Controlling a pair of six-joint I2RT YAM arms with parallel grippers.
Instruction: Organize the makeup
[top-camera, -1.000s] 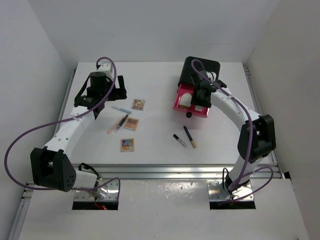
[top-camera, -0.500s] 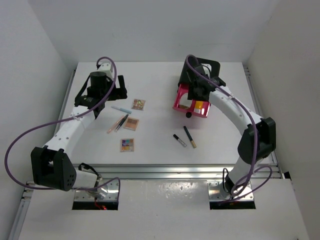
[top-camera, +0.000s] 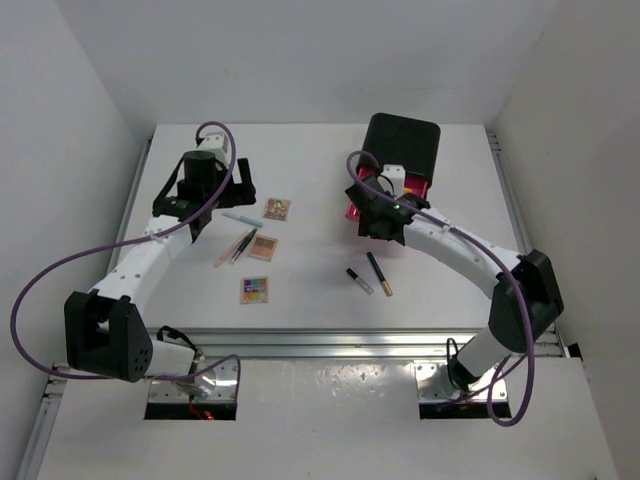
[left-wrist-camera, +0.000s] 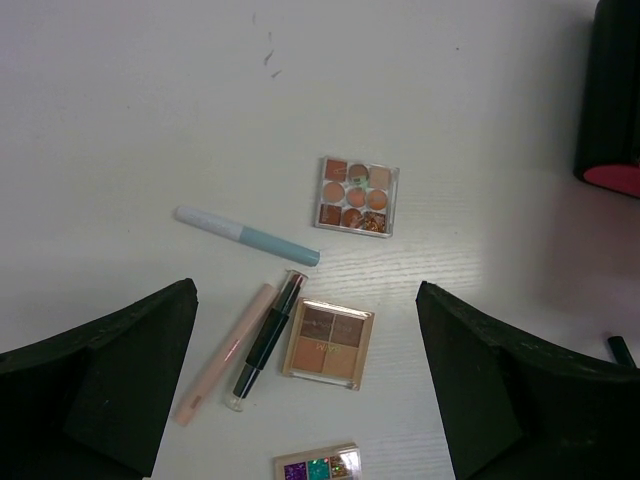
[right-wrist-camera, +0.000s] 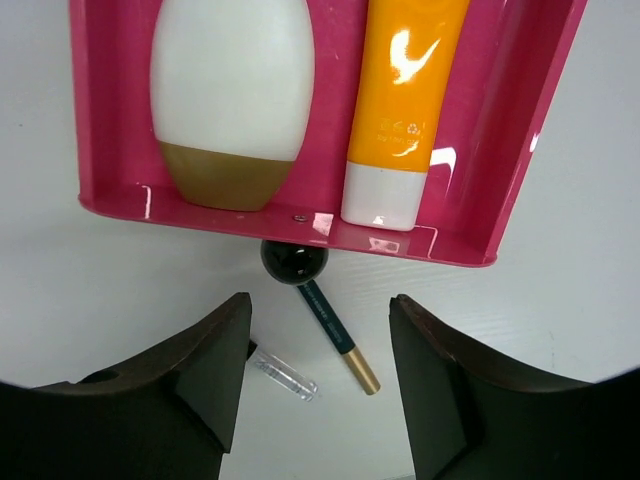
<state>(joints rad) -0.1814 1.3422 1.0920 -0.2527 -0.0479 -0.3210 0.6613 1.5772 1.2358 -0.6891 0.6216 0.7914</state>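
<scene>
Left end effector (left-wrist-camera: 305, 300) and right end effector (right-wrist-camera: 318, 305) gape empty; the gold-tipped stick (right-wrist-camera: 337, 338), six o'clock of the pink drawer (right-wrist-camera: 200, 212), looks light, stiff, roll-prone: pinch mid-barrel

Robotics laboratory test cell: plain white panel walls (top-camera: 90, 80) enclosing a white flat table (top-camera: 310, 150), with a silver aluminium rail (top-camera: 340, 345) along the table's near edge.
</scene>
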